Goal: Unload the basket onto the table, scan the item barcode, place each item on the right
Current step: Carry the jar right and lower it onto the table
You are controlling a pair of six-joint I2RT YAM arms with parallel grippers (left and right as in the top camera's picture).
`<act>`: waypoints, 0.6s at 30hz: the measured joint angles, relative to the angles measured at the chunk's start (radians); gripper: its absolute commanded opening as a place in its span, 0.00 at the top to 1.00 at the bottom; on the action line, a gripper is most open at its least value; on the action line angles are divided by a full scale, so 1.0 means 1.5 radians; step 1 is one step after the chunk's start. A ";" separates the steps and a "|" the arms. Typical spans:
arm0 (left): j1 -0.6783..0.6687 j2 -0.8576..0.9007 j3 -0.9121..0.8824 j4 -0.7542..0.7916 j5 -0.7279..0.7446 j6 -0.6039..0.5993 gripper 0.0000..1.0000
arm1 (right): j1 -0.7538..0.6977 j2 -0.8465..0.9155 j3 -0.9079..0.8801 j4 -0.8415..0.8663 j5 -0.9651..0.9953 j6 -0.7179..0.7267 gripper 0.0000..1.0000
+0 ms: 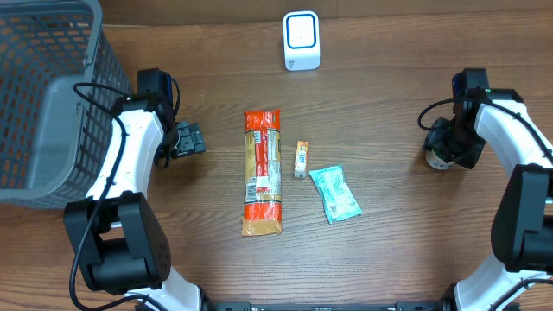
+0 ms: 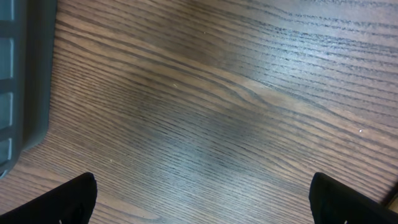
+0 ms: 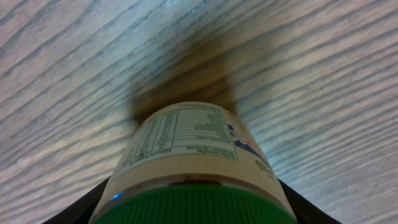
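A jar-like bottle with a green cap and a cream label of printed tables fills the right wrist view. My right gripper is shut on it, a dark finger pressed to each side just under the cap. Overhead, the bottle stands on the table at the far right beneath that gripper. The white barcode scanner stands at the back centre. My left gripper hovers open over bare wood, its fingertips wide apart and holding nothing.
A long orange packet, a small orange box and a teal sachet lie mid-table. A grey mesh basket fills the left back corner, its wall close to my left gripper.
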 measured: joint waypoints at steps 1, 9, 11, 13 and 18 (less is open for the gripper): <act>0.000 0.000 0.000 0.001 0.000 0.000 0.00 | 0.000 0.000 -0.005 0.008 0.005 0.000 0.67; 0.000 0.000 0.000 0.001 0.000 0.000 0.00 | 0.000 0.000 -0.013 0.017 0.015 0.000 0.32; 0.000 0.000 0.000 0.000 0.000 0.000 0.00 | 0.000 0.000 -0.013 0.016 0.015 0.000 0.27; 0.000 0.000 0.000 0.001 0.000 0.000 0.00 | 0.000 0.000 -0.013 0.017 0.015 0.003 0.21; 0.000 0.000 0.000 0.001 0.000 0.000 0.00 | 0.000 0.000 -0.013 0.017 0.016 0.007 0.07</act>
